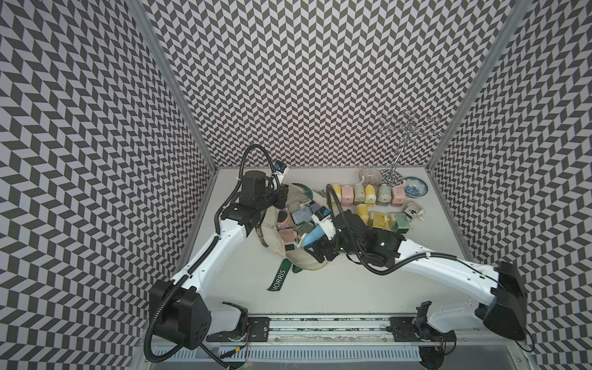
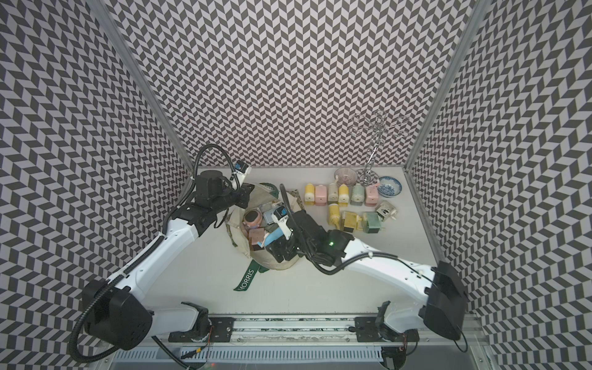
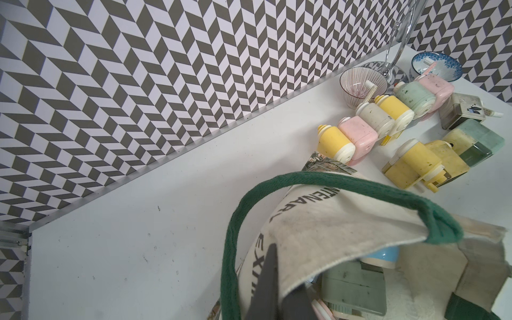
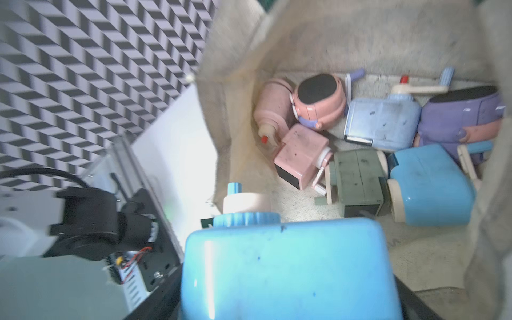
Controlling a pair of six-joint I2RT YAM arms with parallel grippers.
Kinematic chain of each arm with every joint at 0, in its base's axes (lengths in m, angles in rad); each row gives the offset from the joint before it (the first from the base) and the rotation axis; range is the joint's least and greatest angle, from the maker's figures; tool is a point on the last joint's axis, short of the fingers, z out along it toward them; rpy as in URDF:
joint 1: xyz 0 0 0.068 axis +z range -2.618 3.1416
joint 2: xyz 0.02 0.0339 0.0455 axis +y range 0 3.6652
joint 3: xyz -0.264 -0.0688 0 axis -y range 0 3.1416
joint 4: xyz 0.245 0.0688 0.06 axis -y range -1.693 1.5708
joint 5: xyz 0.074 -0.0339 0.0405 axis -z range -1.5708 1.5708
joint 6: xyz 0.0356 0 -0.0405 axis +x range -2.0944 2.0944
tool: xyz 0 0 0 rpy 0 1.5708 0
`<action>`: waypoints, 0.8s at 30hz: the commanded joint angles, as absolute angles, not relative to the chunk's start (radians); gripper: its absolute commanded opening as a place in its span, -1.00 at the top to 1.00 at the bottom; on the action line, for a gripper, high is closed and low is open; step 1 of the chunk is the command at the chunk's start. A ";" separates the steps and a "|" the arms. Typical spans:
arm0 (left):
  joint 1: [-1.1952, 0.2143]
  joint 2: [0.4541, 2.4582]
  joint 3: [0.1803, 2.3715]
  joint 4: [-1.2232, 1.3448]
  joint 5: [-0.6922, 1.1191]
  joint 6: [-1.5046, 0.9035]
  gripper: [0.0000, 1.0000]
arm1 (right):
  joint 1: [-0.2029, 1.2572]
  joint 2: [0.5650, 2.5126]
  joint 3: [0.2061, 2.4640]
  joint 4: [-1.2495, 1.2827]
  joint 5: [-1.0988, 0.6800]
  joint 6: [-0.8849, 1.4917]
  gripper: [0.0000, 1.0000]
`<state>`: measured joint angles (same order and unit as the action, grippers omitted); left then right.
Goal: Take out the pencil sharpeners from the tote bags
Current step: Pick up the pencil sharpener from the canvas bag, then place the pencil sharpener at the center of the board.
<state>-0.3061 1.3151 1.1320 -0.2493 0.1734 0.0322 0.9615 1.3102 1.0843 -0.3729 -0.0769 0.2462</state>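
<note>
The cream tote bag (image 1: 304, 261) with a green "MORRIS" strap (image 1: 278, 279) lies open in the middle of the table. My left gripper (image 1: 283, 197) (image 3: 282, 266) is shut on the bag's far rim (image 3: 318, 221), with cloth between the fingers. My right gripper (image 1: 312, 245) (image 4: 288, 304) is over the bag's mouth, shut on a bright blue pencil sharpener (image 1: 315, 238) (image 2: 275, 237) (image 4: 288, 266). Inside the bag lie several more sharpeners: pink (image 4: 302, 155), green (image 4: 357, 182), blue (image 4: 432, 185), pale blue (image 4: 382, 124) and purple (image 4: 460, 116).
Several sharpeners stand in two rows on the table right of the bag, a far row (image 1: 368, 193) and a near row (image 1: 384, 221). Behind them are two patterned bowls (image 1: 370, 176) (image 1: 415, 186) and a tall metal stand (image 1: 392, 179). Patterned walls close three sides.
</note>
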 commanded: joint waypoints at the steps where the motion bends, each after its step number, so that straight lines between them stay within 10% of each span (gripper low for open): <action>1: -0.302 1.295 1.179 -0.207 0.160 0.045 1.00 | 0.894 1.199 1.022 -0.280 -0.178 0.242 -0.46; 16: -0.303 1.289 1.180 -0.209 0.148 0.049 1.00 | 0.410 1.119 0.781 0.113 -0.540 0.680 -0.49; 24: -0.303 1.283 1.178 -0.210 0.144 0.051 1.00 | 0.367 1.341 0.811 0.156 -0.448 0.743 -0.48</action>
